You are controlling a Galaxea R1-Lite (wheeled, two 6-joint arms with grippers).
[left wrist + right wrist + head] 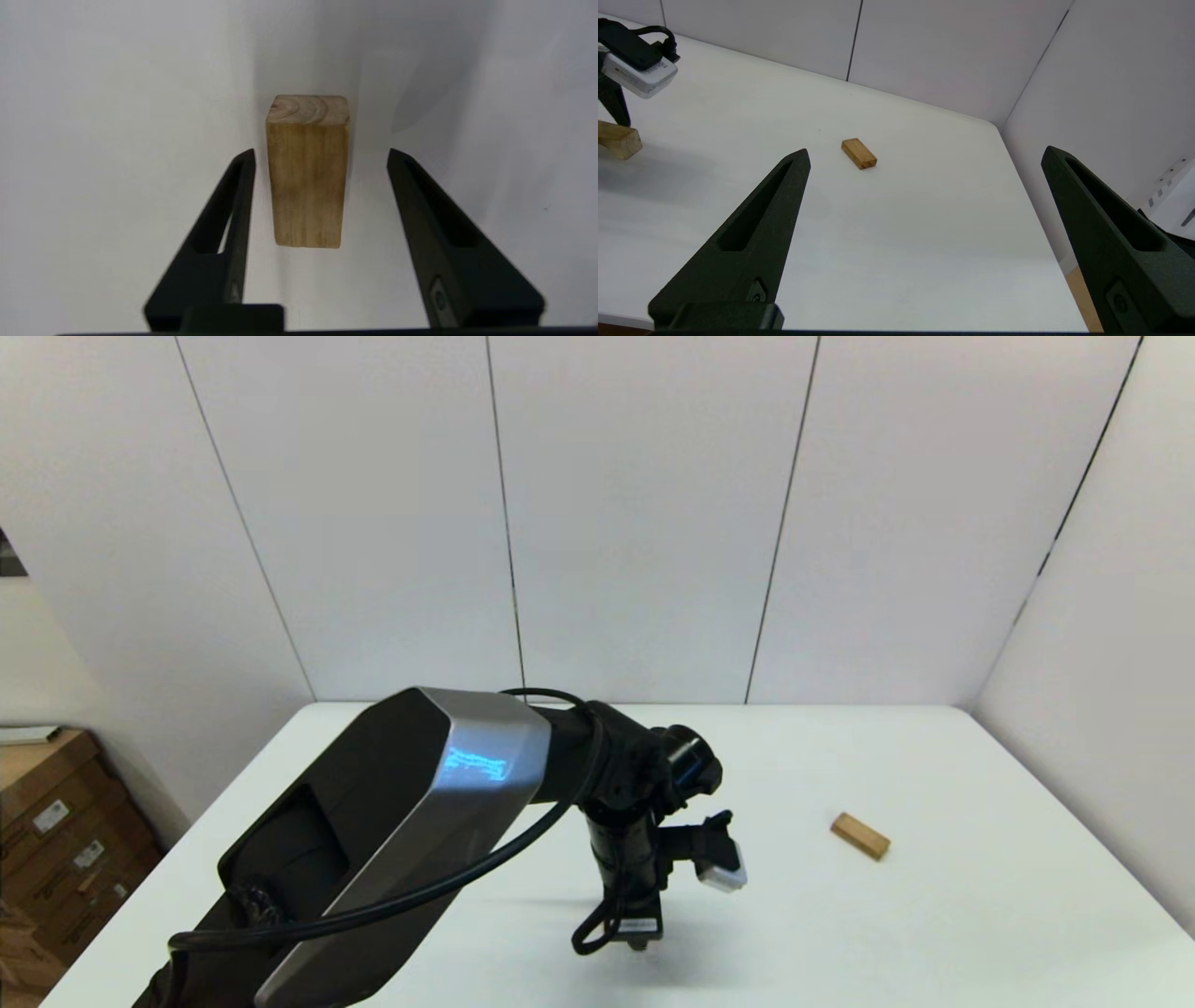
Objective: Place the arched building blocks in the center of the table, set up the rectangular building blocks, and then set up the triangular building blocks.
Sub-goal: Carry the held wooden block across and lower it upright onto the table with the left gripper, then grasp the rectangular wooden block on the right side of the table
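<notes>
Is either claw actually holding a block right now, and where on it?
Nothing is held. The open left gripper straddles the arched block without touching; the right gripper is open and holds nothing.

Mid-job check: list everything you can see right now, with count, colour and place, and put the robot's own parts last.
arched building block: one, light wood, on the table between the left gripper's open fingers, neither finger touching it; its arch cut-out does not show.
rectangular building block: one, light wood, lying flat on the table's right part, apart from both grippers.
triangular building block: none in view.
table: one, white, in front of the robot.
cardboard boxes: a stack, brown, on the floor off the table's left edge.
wall panels: white, behind and right of the table.
left gripper: open, pointed down over the table's middle.
right gripper: open, empty, held above the table's right near side.
</notes>
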